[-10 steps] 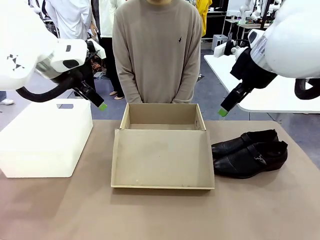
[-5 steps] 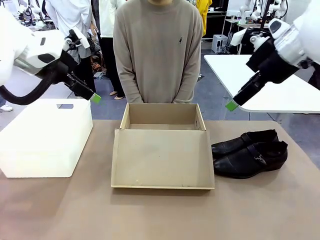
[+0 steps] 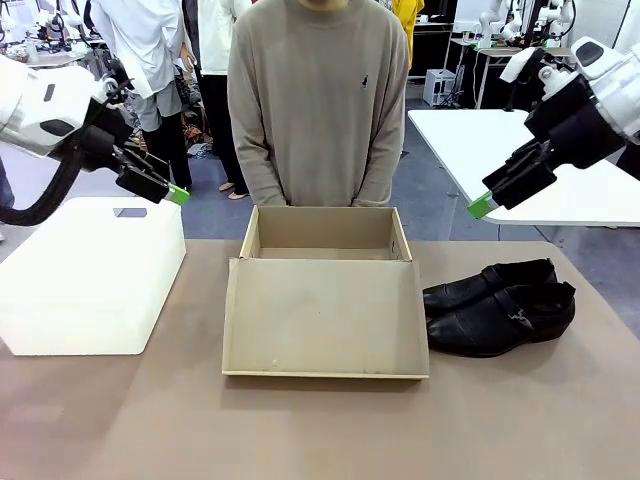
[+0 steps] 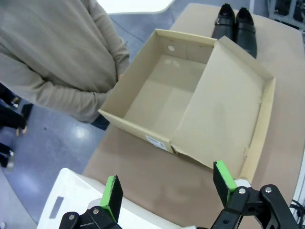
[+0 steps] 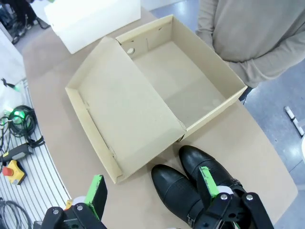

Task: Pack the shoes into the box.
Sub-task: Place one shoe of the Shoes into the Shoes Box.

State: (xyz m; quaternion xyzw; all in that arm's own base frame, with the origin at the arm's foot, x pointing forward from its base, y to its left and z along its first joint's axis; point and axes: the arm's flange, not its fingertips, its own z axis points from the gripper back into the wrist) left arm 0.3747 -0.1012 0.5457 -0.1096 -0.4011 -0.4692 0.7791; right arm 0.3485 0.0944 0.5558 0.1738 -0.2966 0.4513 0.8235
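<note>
Lying side by side on the worktop (image 3: 320, 430), just right of the box (image 3: 325, 232), the shoes (image 3: 498, 305) touch each other, with their toes aimed at the edge of the folded-down lid flap (image 3: 322, 315). They are a glossy black pair with pointed toes, low heels and a strap carrying a small metal buckle.

The soles and heels will probably be stiff, while the polished uppers look slippery and easy to scuff. Each shoe is likely light enough for one arm. The surest hold seems to be across the heel end or the rim of the opening, not the tapering toe, where pads could slide off.

The box is tan cardboard and stands open, showing bare card inside. It is probably light and may shift if bumped.

The right jaws stand wide and hold nothing, raised above and beyond the shoes, green pads (image 5: 97, 191) well apart. The left jaws are equally wide and empty, high over the white box (image 3: 90, 270) at the far left. A person (image 3: 315, 100) stands just behind the box.
</note>
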